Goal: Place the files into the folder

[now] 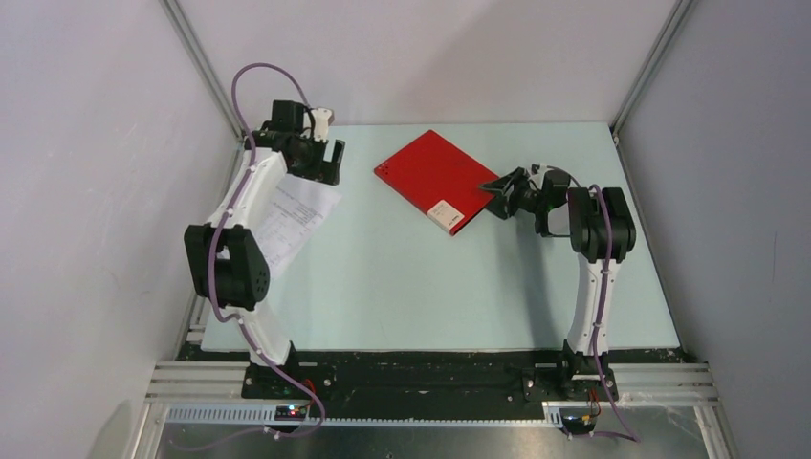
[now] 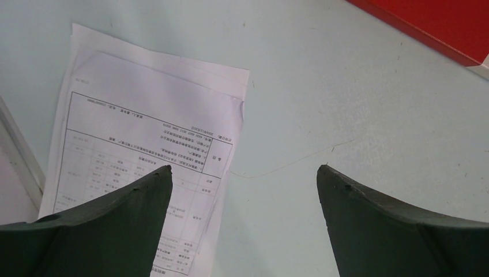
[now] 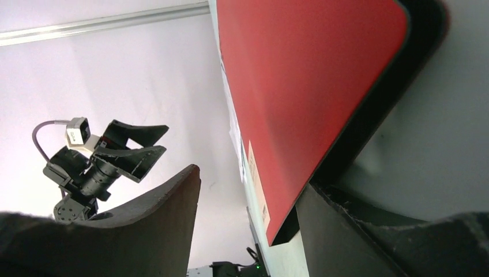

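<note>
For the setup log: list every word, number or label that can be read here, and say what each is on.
Paper sheets: a printed table of small black characters, seen upside down; too blurred to read.
White label on the red folder: tiny marks only; too small to read.
No other readable text in any view.

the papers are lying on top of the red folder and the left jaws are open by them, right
No: the top external view shows the papers on the bare table, apart from the red folder. The left gripper is open by them, as you say.
</note>
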You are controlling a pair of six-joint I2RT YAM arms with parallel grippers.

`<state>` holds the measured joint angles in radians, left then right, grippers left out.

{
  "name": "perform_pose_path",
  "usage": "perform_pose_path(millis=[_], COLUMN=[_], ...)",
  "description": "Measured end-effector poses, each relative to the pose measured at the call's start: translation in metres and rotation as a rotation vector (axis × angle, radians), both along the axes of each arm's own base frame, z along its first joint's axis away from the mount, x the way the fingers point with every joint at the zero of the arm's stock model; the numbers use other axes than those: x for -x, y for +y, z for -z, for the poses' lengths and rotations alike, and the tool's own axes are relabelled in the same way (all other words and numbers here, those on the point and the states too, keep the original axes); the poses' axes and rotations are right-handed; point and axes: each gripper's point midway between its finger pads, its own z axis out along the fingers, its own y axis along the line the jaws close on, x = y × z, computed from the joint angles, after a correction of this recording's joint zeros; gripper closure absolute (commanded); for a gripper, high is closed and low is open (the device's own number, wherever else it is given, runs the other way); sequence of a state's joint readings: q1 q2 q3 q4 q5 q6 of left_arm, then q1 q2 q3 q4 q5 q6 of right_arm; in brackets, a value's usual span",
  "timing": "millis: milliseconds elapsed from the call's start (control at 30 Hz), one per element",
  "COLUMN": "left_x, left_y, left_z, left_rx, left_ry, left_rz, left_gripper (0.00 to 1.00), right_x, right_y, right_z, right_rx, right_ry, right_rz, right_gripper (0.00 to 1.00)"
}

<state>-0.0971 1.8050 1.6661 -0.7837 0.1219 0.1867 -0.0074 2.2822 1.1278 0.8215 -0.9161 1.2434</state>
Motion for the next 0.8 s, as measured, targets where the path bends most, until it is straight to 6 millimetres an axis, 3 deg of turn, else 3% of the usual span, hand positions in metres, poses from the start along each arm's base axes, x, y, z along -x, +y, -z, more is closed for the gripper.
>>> perform_pose_path(millis=[133, 200, 267, 400, 533, 667, 800], left_x=[0.000, 0.002, 0.004, 0.006, 0.005, 0.005, 0.005], left_y=[0.001, 0.001, 0.001, 0.002, 0.002, 0.002, 0.002], left_z=[-0.006, -0.005, -0.004, -0.003, -0.006, -0.006, -0.006], left_rx=[-0.006, -0.009, -0.011, -0.018, -0.018, -0.022, -0.024], left_ry=[-0.008, 0.000, 0.006, 0.016, 0.012, 0.010, 0.010], left_rz=[-0.003, -0.003, -0.002, -0.001, 0.000, 0.005, 0.016], left_gripper=[0.00, 0.00, 0.00, 0.00, 0.00, 0.00, 0.00], right_x=[-0.005, -0.007, -0.011, -0.024, -0.032, -0.035, -0.035], right_y=[0.001, 0.003, 0.005, 0.020, 0.036, 0.041, 0.029], right_z=[-0.002, -0.001, 0.002, 0.006, -0.001, -0.007, -0.013], right_rx=[-0.017, -0.016, -0.009, 0.022, 0.055, 0.084, 0.111], right_ry=[0.003, -0.002, -0.007, -0.051, -0.116, -0.172, -0.184], right_rz=[0.028, 0.035, 0.042, 0.029, -0.005, -0.029, -0.031], right_gripper=[0.38, 0.44, 0.52, 0.79, 0.99, 1.00, 1.00])
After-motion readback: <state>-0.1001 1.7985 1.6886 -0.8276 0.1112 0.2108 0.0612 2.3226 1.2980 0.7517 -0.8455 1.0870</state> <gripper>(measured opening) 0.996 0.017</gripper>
